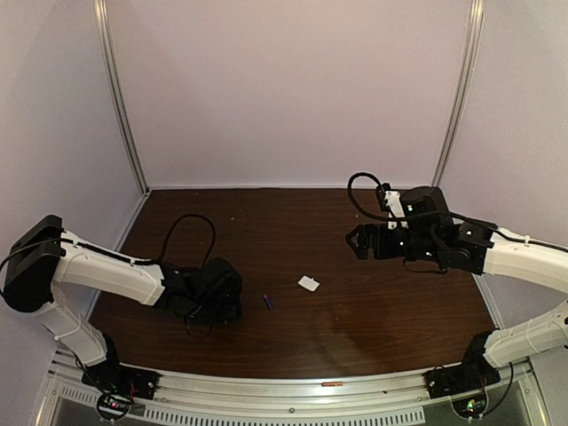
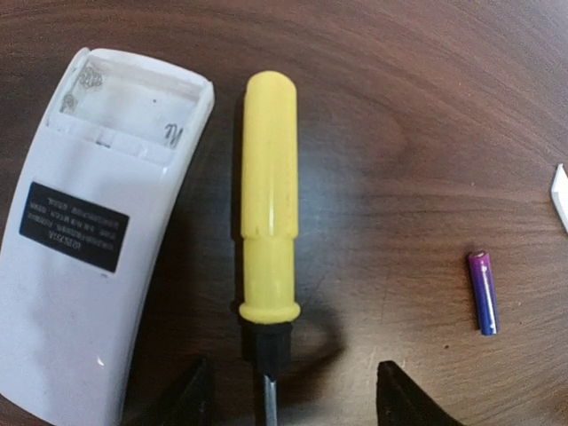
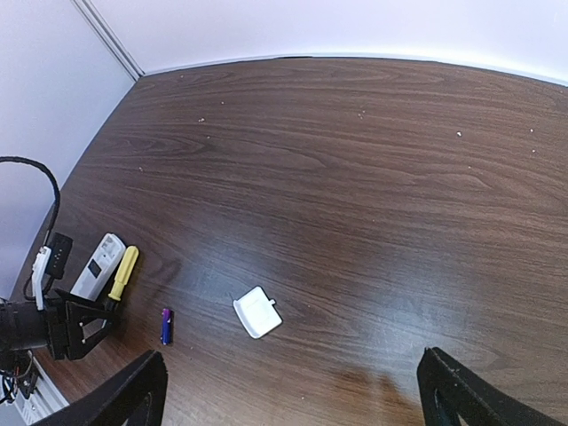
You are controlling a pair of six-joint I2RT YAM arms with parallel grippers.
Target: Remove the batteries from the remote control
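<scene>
1. Left wrist view: the yellow-handled screwdriver [image 2: 269, 195] lies just beside the remote control [image 2: 84, 257], between it and the battery [image 2: 484, 291]. The white lid piece [image 2: 560, 197] shows at the right edge.
2. The remote control rests label side up on the bench [image 2: 399, 106], its battery bay uncovered.
3. Left claw [image 2: 293, 398]: low over the bench, fingers wide, astride the screwdriver shaft without touching it.
4. Right claw [image 3: 297, 395]: raised well above the bench, fingers wide, holding nothing.
5. Count: one battery, one remote control, one screwdriver, one lid piece.
</scene>
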